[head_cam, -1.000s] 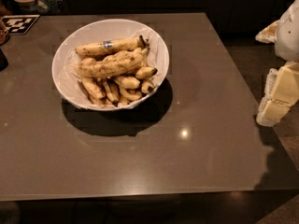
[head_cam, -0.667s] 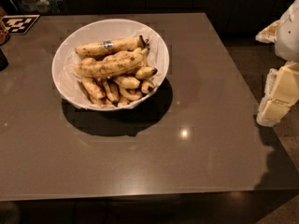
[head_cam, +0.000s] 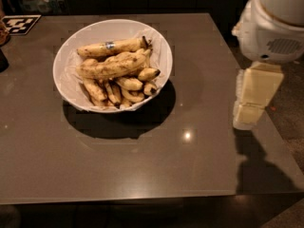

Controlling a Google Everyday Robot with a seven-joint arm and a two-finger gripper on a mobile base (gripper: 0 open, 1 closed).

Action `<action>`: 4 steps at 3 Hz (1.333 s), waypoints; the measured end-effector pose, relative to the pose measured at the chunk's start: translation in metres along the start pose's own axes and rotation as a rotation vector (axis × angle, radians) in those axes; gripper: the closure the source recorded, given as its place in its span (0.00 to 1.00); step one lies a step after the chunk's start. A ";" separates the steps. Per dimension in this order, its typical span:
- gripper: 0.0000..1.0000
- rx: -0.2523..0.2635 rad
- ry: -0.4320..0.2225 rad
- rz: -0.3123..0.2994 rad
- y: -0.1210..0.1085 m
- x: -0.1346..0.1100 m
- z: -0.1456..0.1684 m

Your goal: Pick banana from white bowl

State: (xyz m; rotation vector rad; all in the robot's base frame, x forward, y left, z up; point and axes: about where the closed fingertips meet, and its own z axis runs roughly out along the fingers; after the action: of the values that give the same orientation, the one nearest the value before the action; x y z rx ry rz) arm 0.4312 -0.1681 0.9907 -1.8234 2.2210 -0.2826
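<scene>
- The banana (head_cam: 114, 66) lies atop the pile in the white bowl (head_cam: 66, 77), beside the stickered banana (head_cam: 111, 46).
- The gripper (head_cam: 249, 110) hangs by the table (head_cam: 142, 165)'s right edge, well apart; its fingers are spread wide.
- Speckled, so probably soft and light: a gentle pinch across its thick middle looks best.

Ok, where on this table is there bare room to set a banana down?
The widest bare patch of table lies between the white bowl and the near edge. Another runs between the bowl and the gripper at the right edge. Crowded: the bowl, piled with bananas; a checkered marker takes the far-left corner.
</scene>
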 end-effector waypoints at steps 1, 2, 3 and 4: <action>0.00 0.024 0.070 -0.123 0.008 -0.048 -0.011; 0.00 0.057 0.057 -0.132 0.007 -0.055 -0.020; 0.00 0.107 0.025 -0.148 0.008 -0.068 -0.031; 0.00 0.141 0.007 -0.183 0.001 -0.103 -0.041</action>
State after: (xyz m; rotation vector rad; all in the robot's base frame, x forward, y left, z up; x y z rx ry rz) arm 0.4360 -0.0673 1.0366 -1.9517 1.9856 -0.4694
